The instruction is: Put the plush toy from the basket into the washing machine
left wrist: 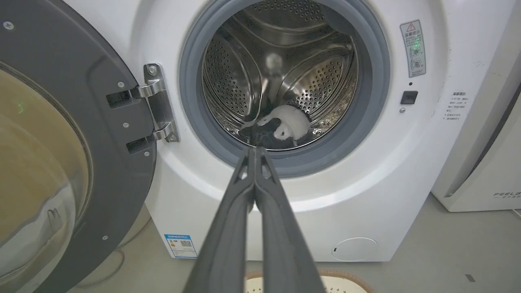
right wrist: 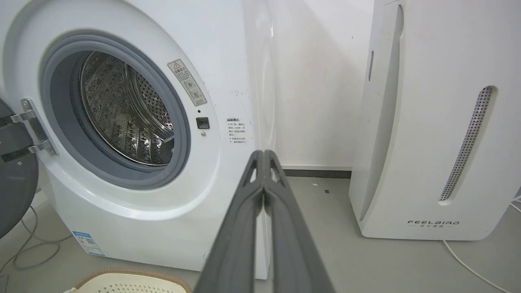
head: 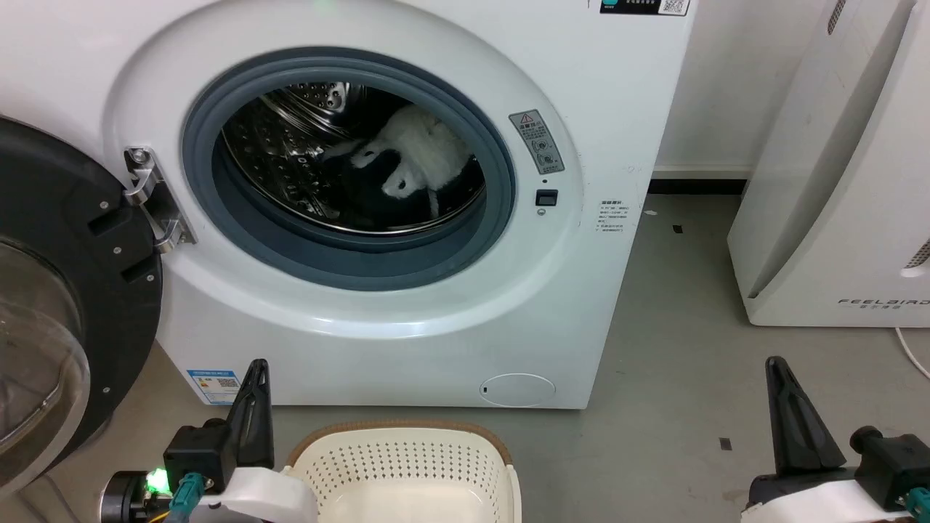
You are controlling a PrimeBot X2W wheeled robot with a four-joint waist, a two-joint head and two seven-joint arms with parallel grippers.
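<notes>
Head view: the plush toy is seen inside the drum of the washing machine; it is judged soft, light, best pinched at a limb. Left wrist view: the left gripper is shown with jaws closed, empty. Right wrist view: the right gripper likewise

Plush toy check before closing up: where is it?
In the head view, the plush toy lies inside the drum of the washing machine, right of centre.

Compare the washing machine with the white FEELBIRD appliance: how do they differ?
The washing machine has a round porthole with its door open; the FEELBIRD appliance has narrow perforated slots. The washing machine's drum holds the plush toy; the appliance shows a closed front. Both are white and stand on the floor.
</notes>
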